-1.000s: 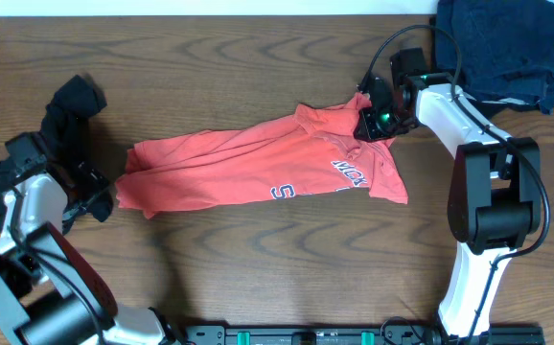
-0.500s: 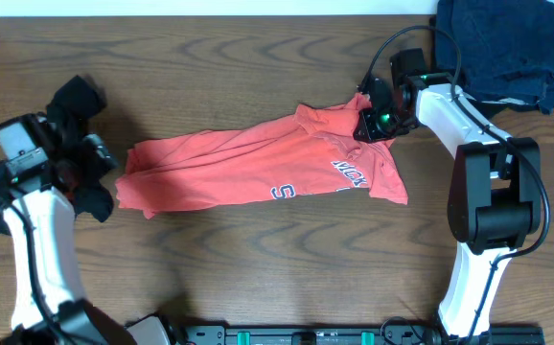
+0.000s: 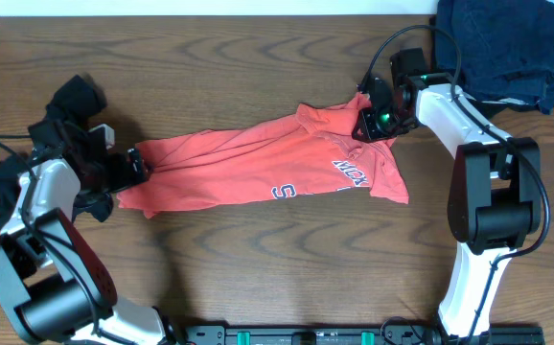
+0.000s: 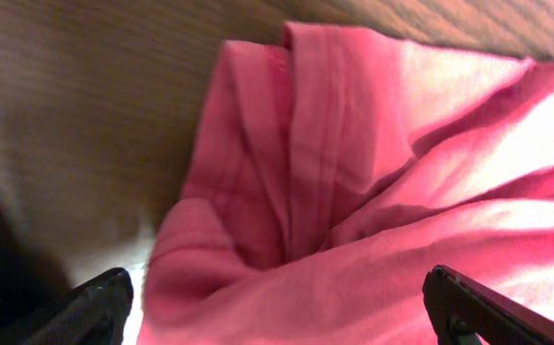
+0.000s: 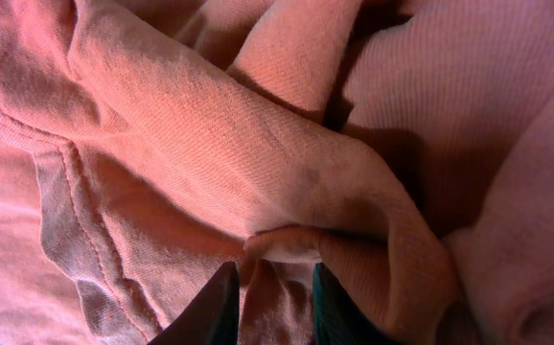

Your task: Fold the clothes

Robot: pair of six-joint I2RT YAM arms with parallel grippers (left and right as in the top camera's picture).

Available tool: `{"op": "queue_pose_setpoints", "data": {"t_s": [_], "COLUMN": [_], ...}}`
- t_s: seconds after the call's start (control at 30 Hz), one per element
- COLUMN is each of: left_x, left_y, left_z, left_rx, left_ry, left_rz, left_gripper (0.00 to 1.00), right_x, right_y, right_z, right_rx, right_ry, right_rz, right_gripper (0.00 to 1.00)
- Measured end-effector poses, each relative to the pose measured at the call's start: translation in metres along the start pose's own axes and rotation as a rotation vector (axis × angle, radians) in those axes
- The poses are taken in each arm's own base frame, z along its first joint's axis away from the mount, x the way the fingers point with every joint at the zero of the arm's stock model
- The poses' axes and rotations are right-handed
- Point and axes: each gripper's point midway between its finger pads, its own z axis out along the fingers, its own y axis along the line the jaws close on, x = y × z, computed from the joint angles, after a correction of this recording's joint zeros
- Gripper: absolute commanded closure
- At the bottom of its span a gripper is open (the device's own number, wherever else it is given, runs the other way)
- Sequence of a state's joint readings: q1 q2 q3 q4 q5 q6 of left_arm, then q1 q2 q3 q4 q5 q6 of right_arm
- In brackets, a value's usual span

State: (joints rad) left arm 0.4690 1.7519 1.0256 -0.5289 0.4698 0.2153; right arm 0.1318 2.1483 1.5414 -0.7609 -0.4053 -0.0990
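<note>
A coral-red short-sleeved cotton T-shirt (image 3: 258, 168) lies across the middle of a brown wood-grain table (image 3: 258, 57), drawn out in a long band from left to right, with its long edges folded in and wrinkled. Part of its navy-and-white chest lettering (image 3: 351, 172) shows near the right end. The left gripper (image 3: 131, 171) sits at the shirt's left end. In the left wrist view its two dark fingers (image 4: 100, 305) stand wide apart at the bottom corners, with the bunched, pleated hem of the shirt lying between them, so this claw is fully spread and is not clamping the cloth. The right gripper (image 3: 366, 123) is at the shirt's upper right corner. In the right wrist view its fingers (image 5: 218, 305) are close together, with only a narrow gap, and a ridge of red fabric sits at their tips; whether they are pinching that fold cannot be told. A limp black garment (image 3: 74, 99) lies heaped at the table's left edge, beside and under the left arm. A crumpled dark navy cloth (image 3: 502, 43) rests in the far right corner, well apart from the shirt.
</note>
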Motion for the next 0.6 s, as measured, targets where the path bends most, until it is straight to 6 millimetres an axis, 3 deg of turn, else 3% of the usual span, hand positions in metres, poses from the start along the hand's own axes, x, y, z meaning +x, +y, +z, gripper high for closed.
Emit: {"op": "queue_pose_setpoints", "data": {"t_s": [0.23,0.6], "left_x": [0.001,-0.012], "left_y": [-0.001,-0.005], "left_z": [0.017,0.022], "left_rx": [0.051,0.074], "left_ry": [0.013,-0.022], "left_rz": [0.036,0.082], "left_gripper": [0.02,0.0], "right_x": [-0.001,-0.003], "right_y": [0.0,0.0], "right_z": [0.0,0.0], "right_rx": [0.0,0.002], "right_ry": [-0.004,-0.014], "right_rz": [-0.002,-0.006], "right_gripper": [0.73,0.73]}}
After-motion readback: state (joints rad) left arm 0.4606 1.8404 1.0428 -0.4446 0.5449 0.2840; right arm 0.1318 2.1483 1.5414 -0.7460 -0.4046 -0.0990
